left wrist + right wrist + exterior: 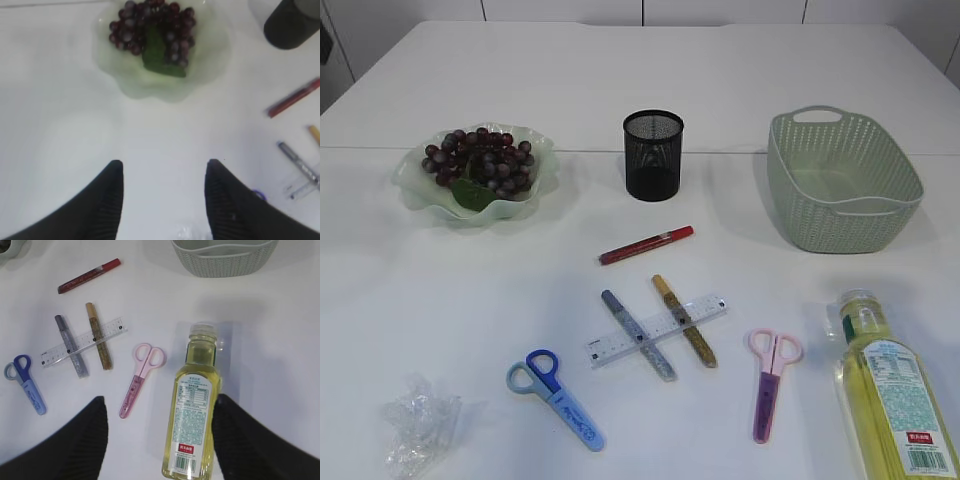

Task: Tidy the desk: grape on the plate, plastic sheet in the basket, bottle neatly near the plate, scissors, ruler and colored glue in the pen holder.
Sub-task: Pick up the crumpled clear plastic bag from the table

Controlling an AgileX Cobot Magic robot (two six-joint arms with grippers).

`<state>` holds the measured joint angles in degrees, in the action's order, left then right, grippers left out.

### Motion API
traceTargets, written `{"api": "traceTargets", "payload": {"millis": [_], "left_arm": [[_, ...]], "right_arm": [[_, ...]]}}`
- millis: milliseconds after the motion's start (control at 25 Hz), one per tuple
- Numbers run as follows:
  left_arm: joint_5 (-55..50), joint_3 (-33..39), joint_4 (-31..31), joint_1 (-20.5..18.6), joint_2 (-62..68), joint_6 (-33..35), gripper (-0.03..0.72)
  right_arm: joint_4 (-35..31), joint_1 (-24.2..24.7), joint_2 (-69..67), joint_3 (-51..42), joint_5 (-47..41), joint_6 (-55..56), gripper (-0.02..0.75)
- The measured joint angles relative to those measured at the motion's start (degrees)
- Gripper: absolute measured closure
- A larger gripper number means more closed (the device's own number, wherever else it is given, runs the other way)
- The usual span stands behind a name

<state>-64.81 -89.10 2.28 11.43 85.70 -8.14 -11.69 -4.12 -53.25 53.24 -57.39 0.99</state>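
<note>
Grapes [480, 158] are seen on the plate [412, 190]. The bottle [192, 405] lies flat between the spread fingers of the right tool [160, 415], untouched. The left tool [164, 172] is held apart above bare counter [60, 130], gripping nothing. Glue [645, 245], ruler [610, 348] and scissors [558, 398] lie below the pen holder [653, 155]; the plastic sheet [418, 420] sits far from the basket [840, 180].
</note>
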Motion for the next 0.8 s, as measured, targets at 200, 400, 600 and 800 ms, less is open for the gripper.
{"api": "traceTargets", "payload": {"millis": [200,400,600,800], "left_arm": [[-0.3,14.1,-1.8,0.0,-7.0,0.5,0.304],[0.0,27.9,-8.5,0.0,-15.7,2.2,0.306],[4.4,39.6,-13.7,0.0,-18.1,4.4,0.299],[13.8,48.4,-20.3,0.0,-18.1,6.5,0.188]], "right_arm": [[-0.1,0.0,0.0,0.0,-0.6,0.0,0.225],[-0.1,0.0,0.0,0.0,-0.6,0.0,0.225],[-0.1,0.0,0.0,0.0,-0.8,0.0,0.225],[-0.1,0.0,0.0,0.0,-0.8,0.0,0.225]]}}
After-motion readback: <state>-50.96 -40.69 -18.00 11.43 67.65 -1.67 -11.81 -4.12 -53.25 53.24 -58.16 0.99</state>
